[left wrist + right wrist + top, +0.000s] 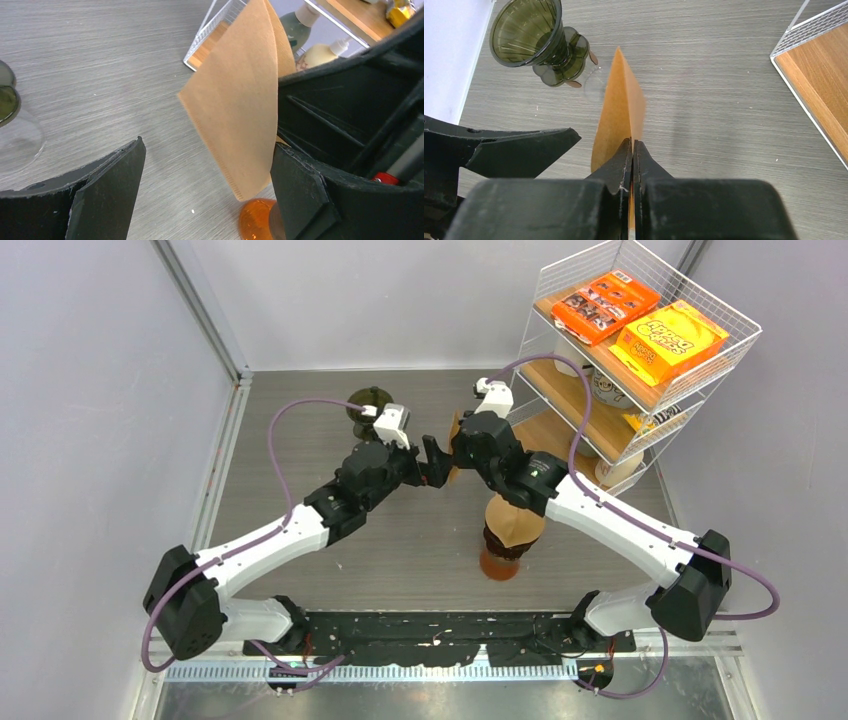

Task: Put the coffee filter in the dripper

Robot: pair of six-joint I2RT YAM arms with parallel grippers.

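The right gripper [631,142] is pinched tight on the lower edge of the brown paper filter [621,105]. It holds the filter upright on edge above the table [724,75], near the dark green glass dripper [531,37] but clear of it. The left gripper [207,147] stands wide open with the filter between its fingers [107,195], grasping nothing. Beyond both grippers from the dripper is an orange stand [498,565] with a brown stack on it. A wire shelf [819,95] stands well apart from the dripper.
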